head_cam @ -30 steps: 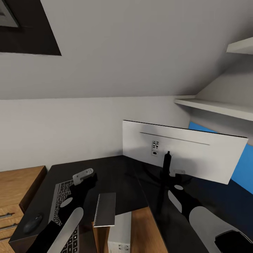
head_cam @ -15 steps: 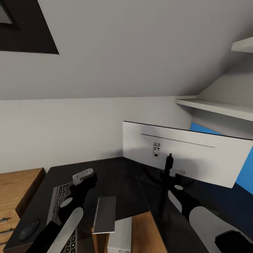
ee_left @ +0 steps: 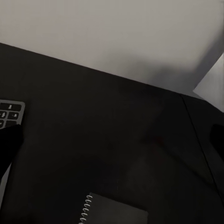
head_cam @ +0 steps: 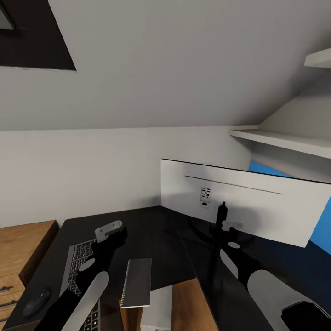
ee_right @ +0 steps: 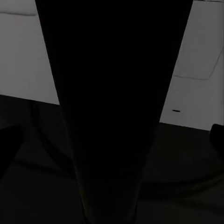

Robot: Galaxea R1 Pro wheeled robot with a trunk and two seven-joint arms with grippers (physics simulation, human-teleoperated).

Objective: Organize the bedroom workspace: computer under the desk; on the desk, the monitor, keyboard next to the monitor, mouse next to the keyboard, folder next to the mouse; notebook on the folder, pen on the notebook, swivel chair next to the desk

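Note:
The monitor stands on the black desk with its white back toward me. Its black stand rises right in front of my right gripper, which is open; the stand sits between the spread fingertips, and I cannot tell if they touch it. My left gripper hovers open and empty over the desk just right of the keyboard. The mouse lies left of the keyboard. The grey spiral notebook lies at the desk's inner edge, and also shows as the notebook. Part of the computer peeks out below the desk.
A light wood cabinet adjoins the desk's left end. White shelves hang on the right wall, with a blue surface behind the monitor. The sloped ceiling comes down close to the desk's back edge.
The whole picture has shifted slightly, so the camera moved. Both arms hold the same pose, and the things on the desk lie as before.

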